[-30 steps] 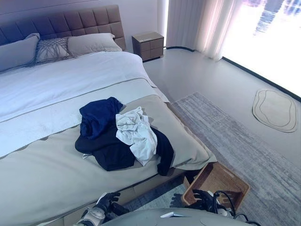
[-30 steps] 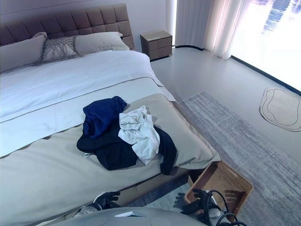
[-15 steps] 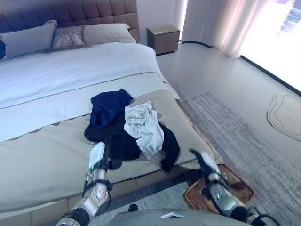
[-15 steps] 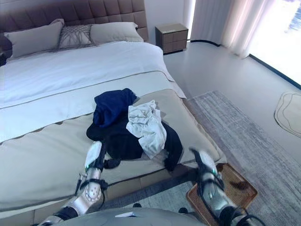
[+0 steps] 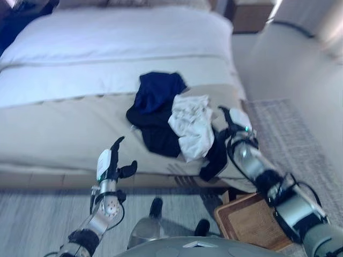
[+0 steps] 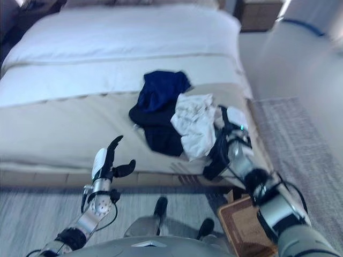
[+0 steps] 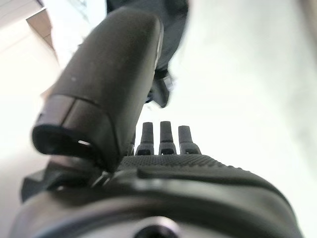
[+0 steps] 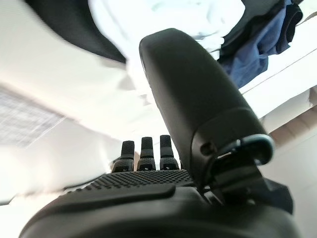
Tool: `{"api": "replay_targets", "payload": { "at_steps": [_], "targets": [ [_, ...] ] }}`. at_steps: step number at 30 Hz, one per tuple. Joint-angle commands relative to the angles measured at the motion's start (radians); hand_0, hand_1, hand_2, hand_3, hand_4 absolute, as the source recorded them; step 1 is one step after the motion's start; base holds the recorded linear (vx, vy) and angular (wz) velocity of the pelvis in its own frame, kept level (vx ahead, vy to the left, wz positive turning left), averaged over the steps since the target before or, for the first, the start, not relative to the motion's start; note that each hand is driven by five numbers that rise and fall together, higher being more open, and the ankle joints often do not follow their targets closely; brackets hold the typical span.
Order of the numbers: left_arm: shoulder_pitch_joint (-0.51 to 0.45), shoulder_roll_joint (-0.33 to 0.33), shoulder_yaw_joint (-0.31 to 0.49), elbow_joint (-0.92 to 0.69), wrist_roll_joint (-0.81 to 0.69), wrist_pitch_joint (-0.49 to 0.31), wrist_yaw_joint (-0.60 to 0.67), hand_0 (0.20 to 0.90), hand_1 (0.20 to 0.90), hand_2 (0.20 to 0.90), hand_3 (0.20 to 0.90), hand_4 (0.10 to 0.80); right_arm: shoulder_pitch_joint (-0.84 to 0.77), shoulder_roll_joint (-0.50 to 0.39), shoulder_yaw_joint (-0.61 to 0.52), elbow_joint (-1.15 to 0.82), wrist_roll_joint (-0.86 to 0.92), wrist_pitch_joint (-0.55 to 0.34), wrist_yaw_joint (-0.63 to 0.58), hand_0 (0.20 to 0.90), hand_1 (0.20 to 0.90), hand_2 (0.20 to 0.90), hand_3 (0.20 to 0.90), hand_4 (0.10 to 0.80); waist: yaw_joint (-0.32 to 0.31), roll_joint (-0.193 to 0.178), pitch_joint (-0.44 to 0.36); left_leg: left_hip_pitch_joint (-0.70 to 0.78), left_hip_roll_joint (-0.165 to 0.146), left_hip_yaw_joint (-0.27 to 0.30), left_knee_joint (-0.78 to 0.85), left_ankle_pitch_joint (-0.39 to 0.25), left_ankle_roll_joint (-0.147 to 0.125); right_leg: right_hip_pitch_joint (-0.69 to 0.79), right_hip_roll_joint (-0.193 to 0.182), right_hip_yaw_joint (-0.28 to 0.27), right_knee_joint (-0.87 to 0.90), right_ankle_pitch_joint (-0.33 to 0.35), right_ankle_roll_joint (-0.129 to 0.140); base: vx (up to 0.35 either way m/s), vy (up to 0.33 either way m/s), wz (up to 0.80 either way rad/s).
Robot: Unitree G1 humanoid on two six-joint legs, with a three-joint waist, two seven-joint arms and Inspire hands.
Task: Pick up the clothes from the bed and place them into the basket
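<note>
Left eye view: clothes (image 5: 177, 120) heaped on bed (image 5: 59, 134); basket (image 5: 252, 219) below.
Right hand (image 5: 236, 120): fingers apart, beside heap.
Left hand (image 5: 110, 163): fingers apart, empty.
Advice: gather heap from both sides.

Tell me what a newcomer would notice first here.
First, the heap of clothes near the bed's foot edge: blue, black and white pieces tangled together. Next, the right hand, open beside the heap's right edge, and the left hand, open, off the bed. The basket sits on the floor below.
</note>
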Motion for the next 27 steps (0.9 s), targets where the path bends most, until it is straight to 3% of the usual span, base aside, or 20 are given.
{"api": "replay_targets", "payload": {
  "at_steps": [1, 7, 8, 11, 17, 24, 25, 27],
  "targets": [
    [-0.133, 0.062, -0.054, -0.078, -0.022, -0.095, -0.007, 0.900, 0.900, 0.900, 0.900, 0.800, -0.223, -0.015, 0.056, 0.035, 0.054, -0.037, -0.012, 0.900, 0.900, 0.900, 0.900, 0.800, 0.059, -0.037, 0.090, -0.026, -0.104, -0.019, 0.048, -0.064, 0.075, -0.088, -0.044, 0.042, 0.207, -0.046, -0.058, -0.073, 0.068, 0.34],
    [-0.144, 0.065, -0.119, -0.068, -0.060, -0.110, -0.008, 0.900, 0.900, 0.900, 0.900, 0.800, -0.355, 0.001, 0.061, 0.199, 0.098, -0.037, -0.010, 0.900, 0.900, 0.900, 0.900, 0.800, 0.112, -0.002, 0.177, -0.153, -0.124, -0.026, 0.185, -0.083, 0.065, -0.168, -0.080, -0.008, 0.317, -0.090, -0.069, -0.004, 0.061, 0.17],
    [-0.141, 0.067, -0.122, -0.072, -0.068, -0.110, -0.012, 0.900, 0.900, 0.900, 0.900, 0.800, -0.364, 0.006, 0.060, 0.212, 0.094, -0.033, -0.015, 0.900, 0.900, 0.900, 0.900, 0.800, 0.118, -0.004, 0.183, -0.154, -0.126, -0.026, 0.201, -0.111, 0.062, -0.172, -0.083, 0.001, 0.339, -0.122, -0.065, 0.091, 0.018, 0.22],
    [-0.123, 0.081, -0.131, -0.094, -0.089, -0.125, -0.008, 0.900, 0.900, 0.900, 0.900, 0.800, -0.417, 0.002, 0.050, 0.250, 0.122, -0.008, -0.022, 0.900, 0.900, 0.900, 0.900, 0.800, 0.143, 0.017, 0.217, -0.223, -0.141, -0.030, 0.261, -0.114, 0.068, -0.225, -0.102, -0.014, 0.405, -0.140, -0.071, 0.036, 0.022, 0.23],
    [-0.106, 0.113, -0.121, -0.168, -0.122, -0.193, -0.008, 0.900, 0.900, 0.900, 0.900, 0.800, -0.523, -0.043, 0.065, 0.333, 0.095, 0.148, 0.008, 0.900, 0.900, 0.900, 0.900, 0.800, 0.179, 0.037, 0.275, -0.332, -0.171, -0.022, 0.322, -0.110, 0.089, -0.340, -0.132, -0.028, 0.511, -0.158, -0.064, -0.024, 0.003, 0.12],
    [-0.115, 0.140, -0.109, -0.262, -0.135, -0.203, 0.001, 0.900, 0.900, 0.900, 0.900, 0.800, -0.590, -0.085, 0.131, 0.384, 0.026, 0.274, 0.048, 0.900, 0.900, 0.900, 0.900, 0.800, 0.191, 0.041, 0.309, -0.378, -0.180, -0.017, 0.337, -0.107, 0.095, -0.392, -0.142, -0.033, 0.539, -0.158, -0.058, -0.043, -0.014, 0.03],
    [-0.115, 0.141, -0.109, -0.267, -0.143, -0.208, 0.003, 0.900, 0.900, 0.900, 0.900, 0.800, -0.598, -0.094, 0.147, 0.390, 0.009, 0.289, 0.053, 0.700, 0.700, 0.700, 0.667, 0.567, 0.191, 0.041, 0.309, -0.381, -0.181, -0.017, 0.338, -0.107, 0.094, -0.393, -0.142, -0.032, 0.536, -0.158, -0.058, 0.000, 0.000, 0.00],
    [-0.116, 0.144, -0.105, -0.281, -0.160, -0.210, -0.003, 0.900, 0.900, 0.900, 0.900, 0.800, -0.607, -0.116, 0.168, 0.399, -0.011, 0.310, 0.067, 0.564, 0.564, 0.564, 0.507, 0.407, 0.191, 0.042, 0.309, -0.389, -0.182, -0.016, 0.346, -0.110, 0.094, -0.395, -0.140, -0.032, 0.536, -0.159, -0.059, -0.007, -0.005, -0.03]
  ]
}}
